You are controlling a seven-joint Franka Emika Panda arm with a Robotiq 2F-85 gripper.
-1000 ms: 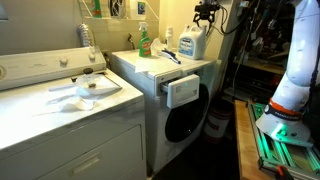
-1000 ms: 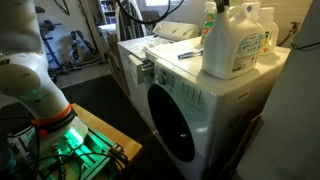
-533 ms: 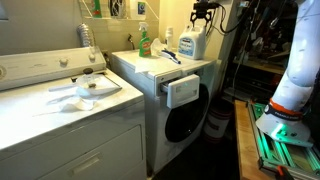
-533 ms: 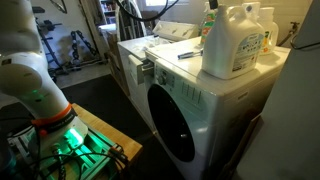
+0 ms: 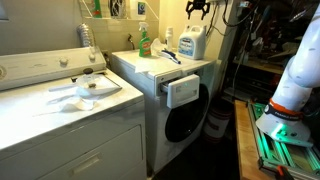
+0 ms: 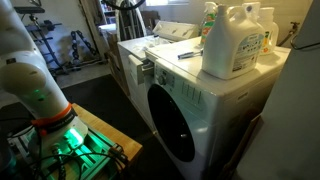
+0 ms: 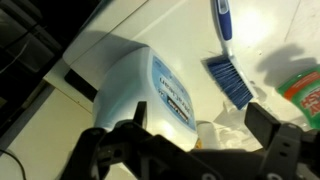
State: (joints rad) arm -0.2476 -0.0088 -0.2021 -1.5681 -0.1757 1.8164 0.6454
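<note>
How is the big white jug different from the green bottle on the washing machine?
The white jug is wide and bulky, while the green bottle is slim and smaller. The jug is white with a blue label, and the bottle is green. The jug sits just below the gripper, and the bottle stands farther off to the side. Both stand upright on top of the washing machine.
</note>
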